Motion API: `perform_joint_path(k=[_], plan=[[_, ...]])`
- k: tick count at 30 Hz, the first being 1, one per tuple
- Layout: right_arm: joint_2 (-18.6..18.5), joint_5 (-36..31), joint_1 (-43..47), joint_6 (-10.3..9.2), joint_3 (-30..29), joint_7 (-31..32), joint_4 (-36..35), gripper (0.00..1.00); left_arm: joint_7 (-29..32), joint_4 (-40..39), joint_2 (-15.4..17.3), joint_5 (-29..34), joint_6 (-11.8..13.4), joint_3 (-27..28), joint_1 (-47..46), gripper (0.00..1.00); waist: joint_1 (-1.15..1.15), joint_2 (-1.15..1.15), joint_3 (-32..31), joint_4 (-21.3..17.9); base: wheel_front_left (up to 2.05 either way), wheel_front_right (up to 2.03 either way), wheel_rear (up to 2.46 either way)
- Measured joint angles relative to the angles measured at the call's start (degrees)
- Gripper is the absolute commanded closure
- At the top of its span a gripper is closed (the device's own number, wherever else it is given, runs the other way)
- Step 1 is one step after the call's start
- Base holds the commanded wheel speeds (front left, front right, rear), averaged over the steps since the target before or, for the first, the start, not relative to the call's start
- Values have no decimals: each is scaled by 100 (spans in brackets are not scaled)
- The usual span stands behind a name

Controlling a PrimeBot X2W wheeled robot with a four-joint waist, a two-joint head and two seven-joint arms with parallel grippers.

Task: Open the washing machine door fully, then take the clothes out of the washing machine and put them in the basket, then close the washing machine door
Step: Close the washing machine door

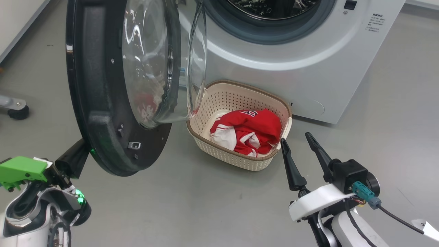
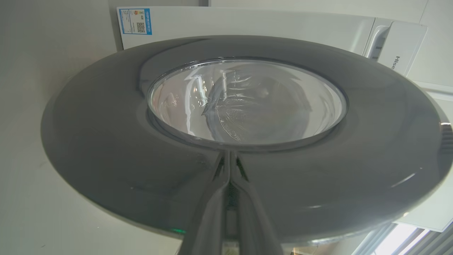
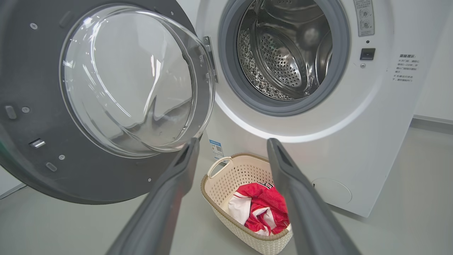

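The washing machine door [image 1: 99,85] hangs open to the left of the white washing machine [image 1: 291,75], its glass bowl facing the drum [image 3: 283,60], where I see bare steel. On the floor in front stands the basket [image 1: 240,89], and the red and white clothes [image 1: 253,128] lie inside it. My left gripper [image 1: 82,149] is shut behind the door's lower edge. In the left wrist view its joined fingertips [image 2: 229,154] rest at the door's glossy outer face [image 2: 106,141], just below the window. My right gripper [image 1: 296,138] is open and empty, just right of the basket.
A wheeled metal foot [image 1: 13,109] stands on the grey floor at the far left. A blue label [image 3: 216,148] is stuck on the machine's front behind the basket [image 3: 244,173]. Open floor lies in front of the basket and to the machine's right.
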Motion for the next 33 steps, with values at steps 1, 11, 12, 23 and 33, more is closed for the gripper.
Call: perform_joint_path(k=[1, 11, 12, 23, 33], plan=[[0, 0, -30, 0, 0, 0, 0, 0, 74, 2, 3, -64, 0, -53, 5, 100, 0, 0, 1, -17, 0, 0, 0], [3, 0, -69, 2, 35, -1, 52, 0, 331, -187, 35, -211, 0, -126, 49, 100, 0, 0, -14, -171, 0, 0, 0], [3, 0, -69, 3, 38, -1, 60, 0, 356, -226, 31, -246, 0, -133, 60, 100, 0, 0, -18, -193, 0, 0, 0], [19, 0, -75, 7, 67, -8, 121, 0, 517, -572, -1, -501, 0, -300, 149, 100, 0, 0, -64, -517, 0, 0, 0], [69, 0, -84, 7, 108, -49, 146, 0, 497, -712, -54, -584, 0, -467, 213, 100, 0, 0, -89, -995, 0, 0, 0]])
